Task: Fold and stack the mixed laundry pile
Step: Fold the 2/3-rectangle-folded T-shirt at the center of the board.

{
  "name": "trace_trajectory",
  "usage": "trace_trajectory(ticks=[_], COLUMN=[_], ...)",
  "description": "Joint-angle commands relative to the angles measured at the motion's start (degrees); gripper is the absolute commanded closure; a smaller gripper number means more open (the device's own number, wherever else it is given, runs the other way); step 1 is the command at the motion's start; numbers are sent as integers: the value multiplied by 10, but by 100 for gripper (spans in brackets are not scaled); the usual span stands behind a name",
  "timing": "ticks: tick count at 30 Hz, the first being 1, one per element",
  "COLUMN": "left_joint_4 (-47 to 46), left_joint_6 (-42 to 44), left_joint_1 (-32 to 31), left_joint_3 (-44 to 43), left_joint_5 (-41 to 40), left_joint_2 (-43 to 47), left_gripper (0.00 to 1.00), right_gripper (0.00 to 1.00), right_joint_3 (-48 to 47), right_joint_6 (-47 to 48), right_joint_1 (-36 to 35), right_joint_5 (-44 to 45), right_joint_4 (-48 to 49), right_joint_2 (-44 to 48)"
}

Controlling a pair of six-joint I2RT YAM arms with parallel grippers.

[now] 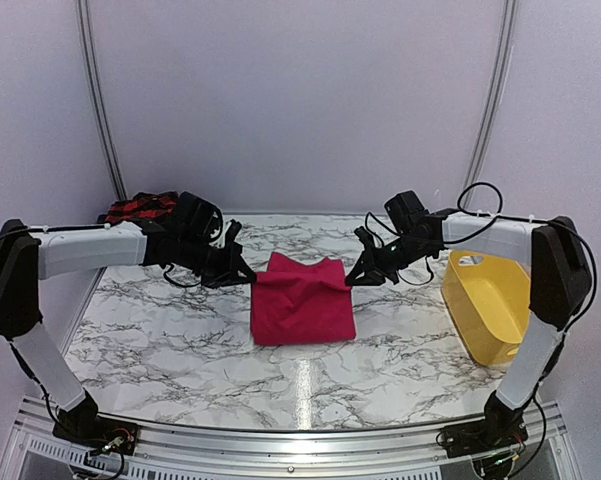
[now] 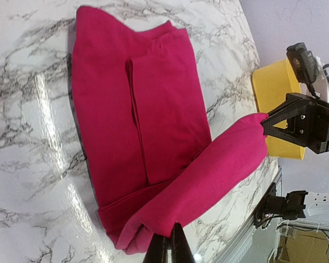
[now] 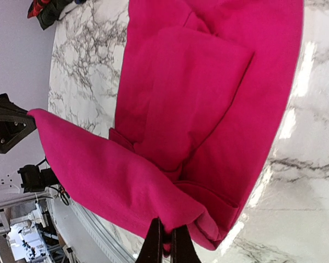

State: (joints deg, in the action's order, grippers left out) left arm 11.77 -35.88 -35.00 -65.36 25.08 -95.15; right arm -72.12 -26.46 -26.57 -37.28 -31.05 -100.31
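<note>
A plain magenta-pink garment (image 1: 302, 300) lies partly folded in the middle of the marble table. My left gripper (image 1: 248, 274) is shut on its near left corner (image 2: 153, 219), and my right gripper (image 1: 355, 275) is shut on its near right corner (image 3: 175, 213). Both corners are lifted a little, with the near edge stretched between them. In the left wrist view the right gripper (image 2: 271, 123) pinches the other end of that edge. A red-and-black checked garment (image 1: 140, 208) lies bunched at the far left corner, behind my left arm. No dark green-black plaid garment can be made out.
A yellow plastic tub (image 1: 490, 300) stands at the table's right edge, under my right arm. It also shows in the left wrist view (image 2: 276, 90). A metal rail (image 1: 300, 440) runs along the near edge.
</note>
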Motion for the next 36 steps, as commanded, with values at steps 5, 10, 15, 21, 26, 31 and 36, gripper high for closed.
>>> trace_trajectory(ticks=[5, 10, 15, 21, 26, 31, 36], left_joint_4=[40, 42, 43, 43, 43, 43, 42], left_joint_6=[35, 38, 38, 33, 28, 9, 30], left_joint_1=[39, 56, 68, 83, 89, 106, 115], left_joint_3=[-116, -180, -251, -327, -375, -425, -398], left_joint_5=[15, 26, 35, 41, 41, 28, -17], left_joint_2=[-67, -128, -193, -274, -329, -364, -313], left_gripper=[100, 100, 100, 100, 100, 64, 18], right_gripper=[100, 100, 100, 100, 100, 69, 36], right_joint_3=[-104, -178, -256, -318, -365, -387, -347], right_joint_6=[30, 31, 24, 21, 6, -23, 3], right_joint_1=[48, 66, 77, 95, 110, 129, 154], right_joint_5=[-1, -15, -29, -37, -52, -70, -63], right_joint_4=[-41, -41, -39, -35, -14, 17, 27], right_joint_2=[-64, -126, -201, -264, -313, -328, -275])
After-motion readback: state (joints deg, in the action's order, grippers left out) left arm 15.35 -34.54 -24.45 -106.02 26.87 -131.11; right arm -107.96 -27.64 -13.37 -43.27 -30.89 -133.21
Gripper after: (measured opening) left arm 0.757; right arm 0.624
